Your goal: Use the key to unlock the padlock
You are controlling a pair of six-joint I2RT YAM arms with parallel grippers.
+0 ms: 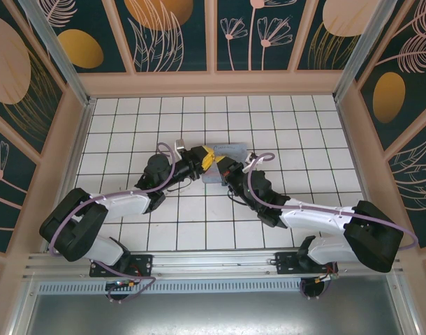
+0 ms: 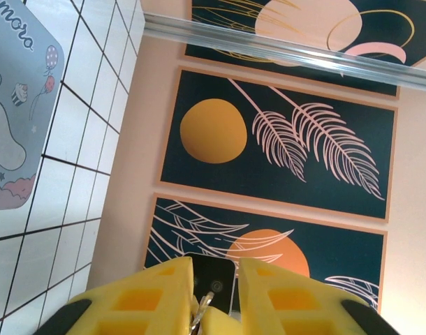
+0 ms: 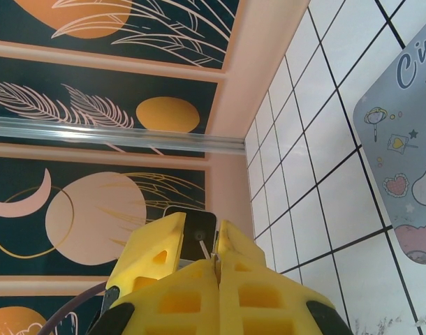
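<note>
- Two right fingers [image 3: 172,301] pressed together, pinching the key [image 3: 206,248]; its length runs along them, tip at the padlock [image 3: 192,229].
- Left fingers [image 2: 133,307] narrow, clasping the padlock's dark body.
- Just beside: cartoon tin box [image 1: 234,149], flat on the tiled bench [image 1: 129,125].

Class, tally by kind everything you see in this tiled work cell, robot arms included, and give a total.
robot arms: 2
cartoon tin: 1
padlock: 1
key: 1
Total: 5
</note>
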